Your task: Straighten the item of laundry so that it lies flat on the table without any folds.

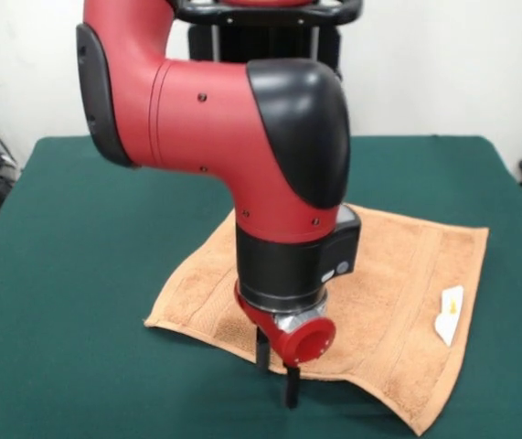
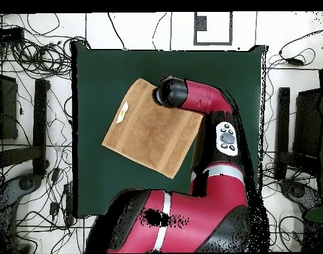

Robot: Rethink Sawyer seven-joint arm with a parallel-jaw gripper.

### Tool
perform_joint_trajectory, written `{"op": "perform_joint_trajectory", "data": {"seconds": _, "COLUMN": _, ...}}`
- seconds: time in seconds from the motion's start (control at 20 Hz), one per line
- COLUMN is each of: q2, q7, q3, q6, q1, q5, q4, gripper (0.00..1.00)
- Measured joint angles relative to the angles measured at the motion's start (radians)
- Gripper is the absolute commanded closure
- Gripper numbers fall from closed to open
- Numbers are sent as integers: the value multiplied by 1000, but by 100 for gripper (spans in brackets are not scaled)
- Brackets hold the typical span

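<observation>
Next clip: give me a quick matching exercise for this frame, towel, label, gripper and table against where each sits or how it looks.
Things:
1. towel
2. label
3. gripper
4. table

Descriptions:
A. dark green top, much wider than the cloth on it
B. small and white, near one edge of the cloth
C. down at the cloth's edge nearest the front camera
D. orange-tan, spread out, set at an angle to the table's sides

Pairs: 1-D, 2-B, 3-C, 4-A
</observation>
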Motion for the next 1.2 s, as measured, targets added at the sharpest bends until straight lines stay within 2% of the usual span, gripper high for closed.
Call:
{"op": "perform_joint_trajectory", "data": {"seconds": 0.5, "q2": -138, "q7": 0, "q3": -38, "q6": 0, "q1": 30, "q5": 34, "q4": 94, "gripper": 0}}
{"op": "perform_joint_trajectory", "data": {"seconds": 0.85, "q2": -172, "q7": 0, "q3": -60, "q6": 0, "q1": 36, "q5": 63, "q4": 97, "gripper": 0}}
{"op": "perform_joint_trajectory", "data": {"seconds": 1.2, "q2": -166, "q7": 0, "q3": -73, "q6": 0, "q1": 44, "q5": 79, "q4": 97, "gripper": 0}}
